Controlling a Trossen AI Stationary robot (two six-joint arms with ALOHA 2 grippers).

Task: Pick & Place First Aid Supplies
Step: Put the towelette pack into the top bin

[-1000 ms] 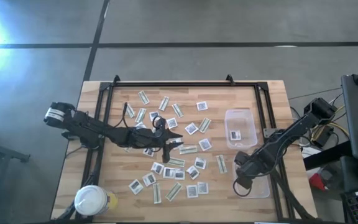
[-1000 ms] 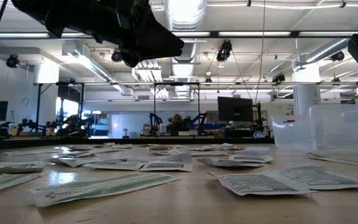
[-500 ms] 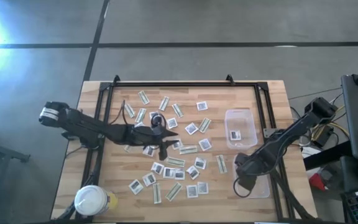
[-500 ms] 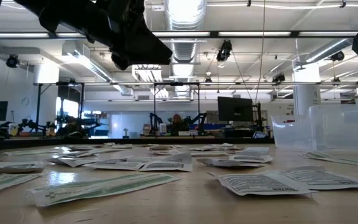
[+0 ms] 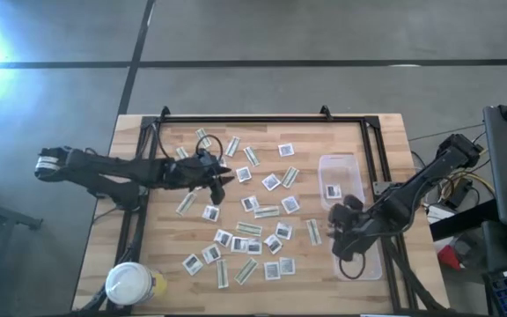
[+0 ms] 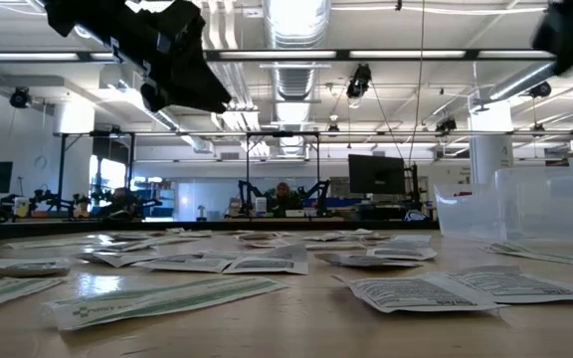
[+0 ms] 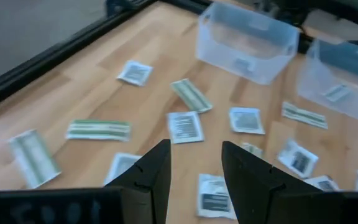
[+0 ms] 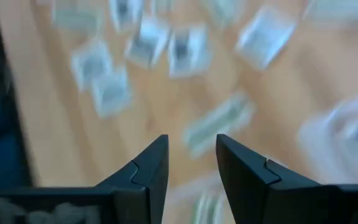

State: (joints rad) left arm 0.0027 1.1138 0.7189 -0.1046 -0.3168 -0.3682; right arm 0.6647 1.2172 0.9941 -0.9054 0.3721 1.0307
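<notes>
You are barely started: one square white packet lies in the upper tub, one strip shows in the lower tub, and dozens of first aid supplies cover the table. Your left gripper hangs above them, jaws apart and empty. Your right gripper, jaws apart and empty, has strips just ahead.
</notes>
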